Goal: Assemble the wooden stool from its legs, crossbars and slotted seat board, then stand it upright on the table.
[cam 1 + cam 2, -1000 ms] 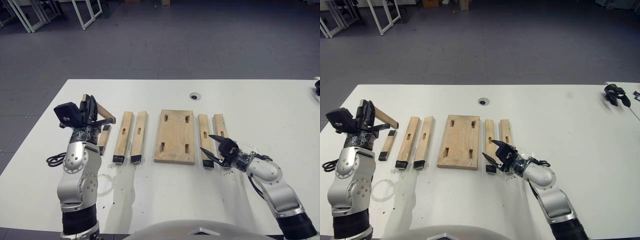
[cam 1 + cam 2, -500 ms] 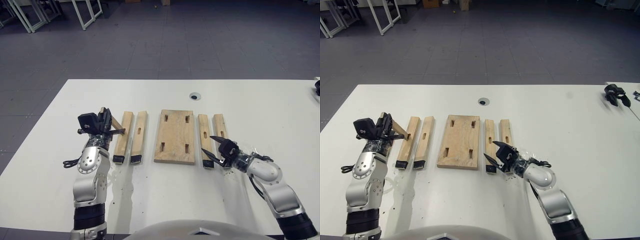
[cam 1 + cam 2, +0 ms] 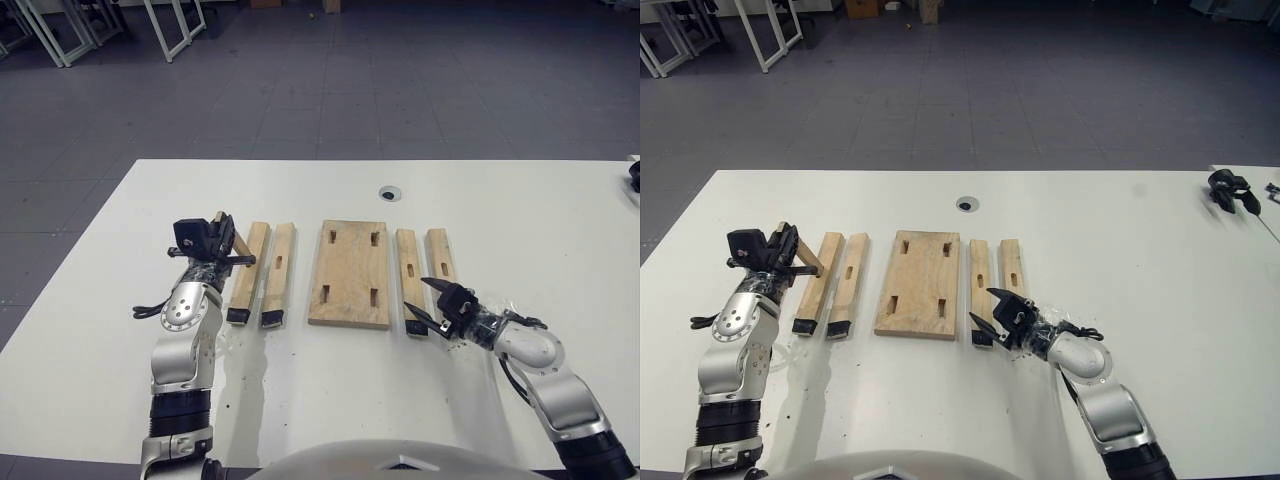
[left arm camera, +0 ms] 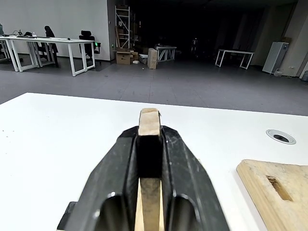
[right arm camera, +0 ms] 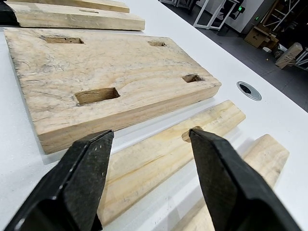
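The slotted seat board (image 3: 350,272) lies flat mid-table. Two legs (image 3: 247,268) (image 3: 278,268) with black foot caps lie to its left, two more (image 3: 408,272) (image 3: 440,252) to its right. My left gripper (image 3: 216,241) hovers just left of the left pair, shut on a short wooden crossbar (image 4: 149,121) that sticks out past its fingers. A slotted leg (image 4: 274,185) lies beside it. My right gripper (image 3: 424,306) is open at the near end of the inner right leg (image 5: 168,156), one finger (image 5: 89,168) on each side of it.
A round cable grommet (image 3: 389,192) sits in the table behind the board. A black cable (image 3: 148,311) loops beside my left arm. A small black object (image 3: 1230,190) rests at the far right edge. Bare white table (image 3: 520,230) stretches to the right.
My left arm has carried the crossbar rightward and down, from the table's left side up to the left pair of legs. The right gripper has barely shifted.
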